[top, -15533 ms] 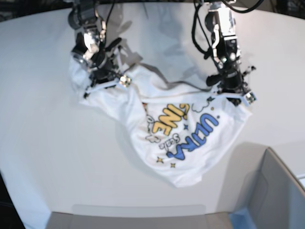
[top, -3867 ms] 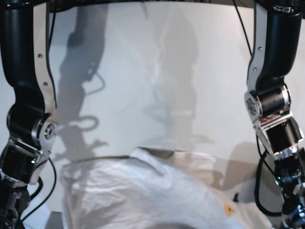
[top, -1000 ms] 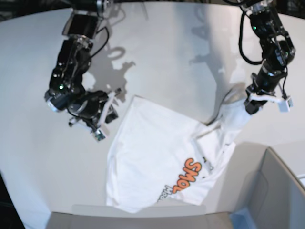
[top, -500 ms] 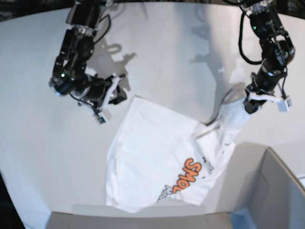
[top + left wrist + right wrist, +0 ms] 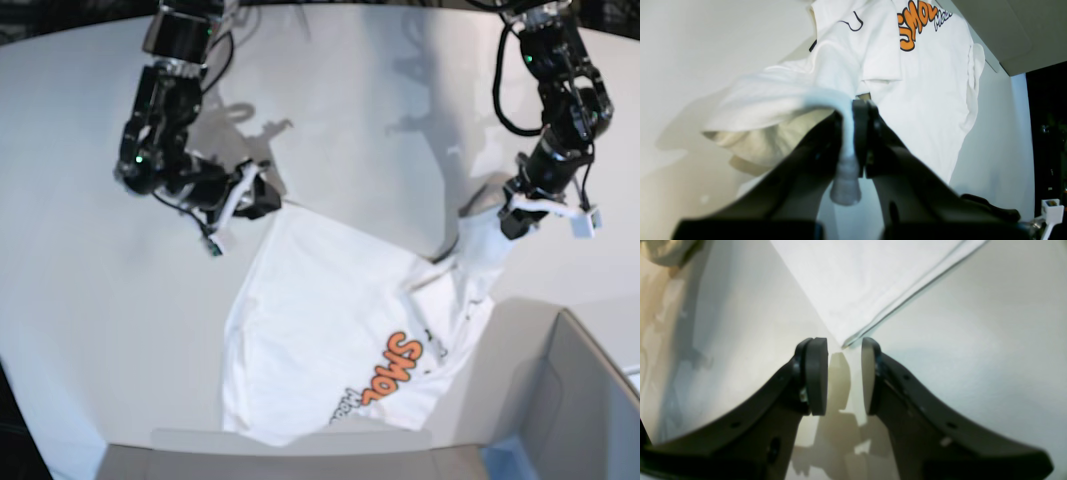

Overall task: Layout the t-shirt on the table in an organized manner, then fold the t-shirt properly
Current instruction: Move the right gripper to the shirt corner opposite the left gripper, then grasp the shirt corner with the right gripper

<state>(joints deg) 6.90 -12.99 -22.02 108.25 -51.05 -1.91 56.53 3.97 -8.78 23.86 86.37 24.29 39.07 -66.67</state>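
While the t-shirt [image 5: 340, 350] sprawls across the white table [image 5: 90, 300], the left gripper [image 5: 853, 110] pinches its sleeve, the right gripper [image 5: 843, 373] gaping empty.

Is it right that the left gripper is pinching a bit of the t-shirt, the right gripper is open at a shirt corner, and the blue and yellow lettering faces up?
Not quite. The lettering facing up on the t-shirt is orange, as the base view shows. The rest holds: the left gripper is shut on the cloth, and the right gripper stands open at a shirt corner.

The right hand [image 5: 843, 373] hovers, fingers apart, with the t-shirt [image 5: 870, 283] corner just beyond them on the table [image 5: 973, 340].
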